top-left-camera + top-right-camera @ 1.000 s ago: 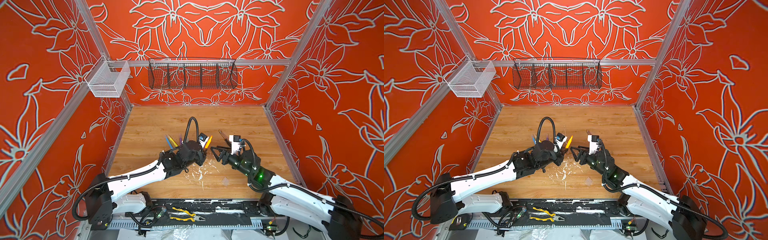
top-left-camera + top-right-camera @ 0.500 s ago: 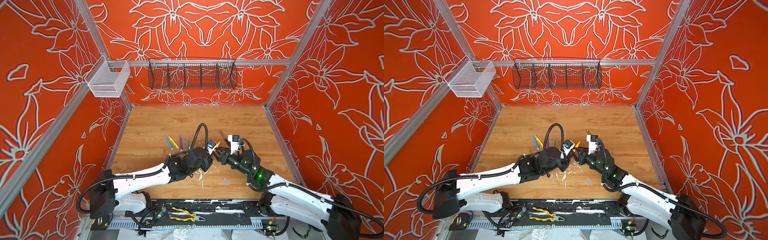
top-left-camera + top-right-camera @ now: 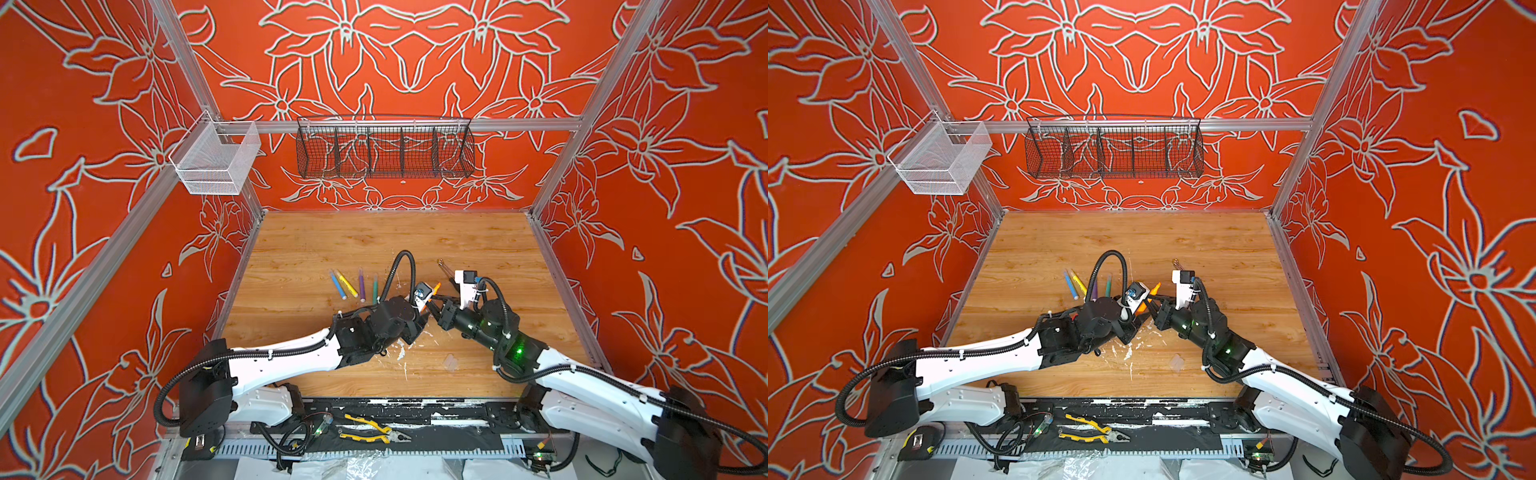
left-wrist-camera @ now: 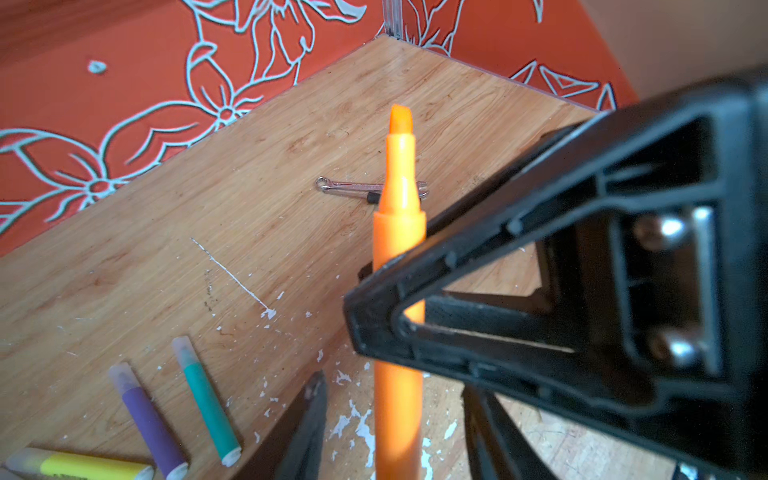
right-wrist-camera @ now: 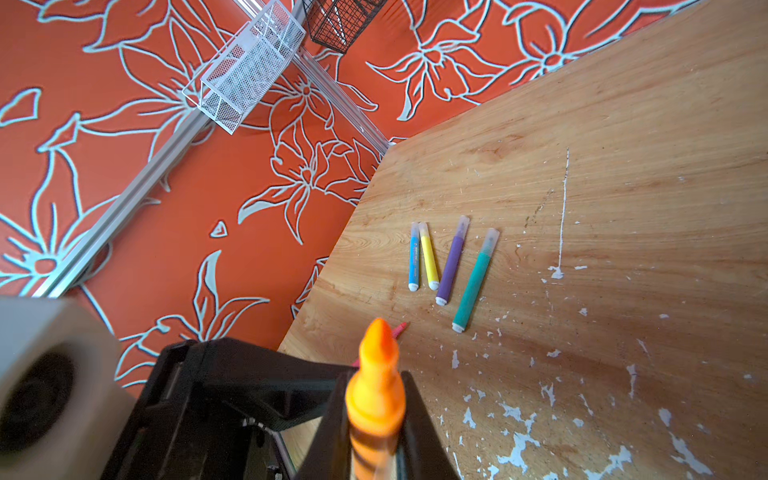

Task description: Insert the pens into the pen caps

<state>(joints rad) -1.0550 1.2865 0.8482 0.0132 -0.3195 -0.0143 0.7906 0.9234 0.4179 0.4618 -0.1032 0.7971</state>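
Status: blue pen (image 5: 414,257), yellow pen (image 5: 429,257), purple pen (image 5: 452,262) and green pen (image 5: 473,282) lie capped on table (image 3: 332,241). Orange pen (image 4: 399,249) is uncapped, mid-air, clamped by right gripper (image 5: 374,399). Left gripper (image 4: 395,384) is slack around it. Pink pen (image 5: 400,328) is mostly hidden.

The white-and-black left arm (image 3: 282,357) and right arm (image 3: 582,386) stretch forward and inward, wrists nearly meeting in the middle. The right gripper (image 5: 376,382) is clamped on a slim orange felt-tip pen (image 4: 399,232). The left gripper (image 4: 395,382) has its fingers (image 4: 307,415) parted either side of it, clear.
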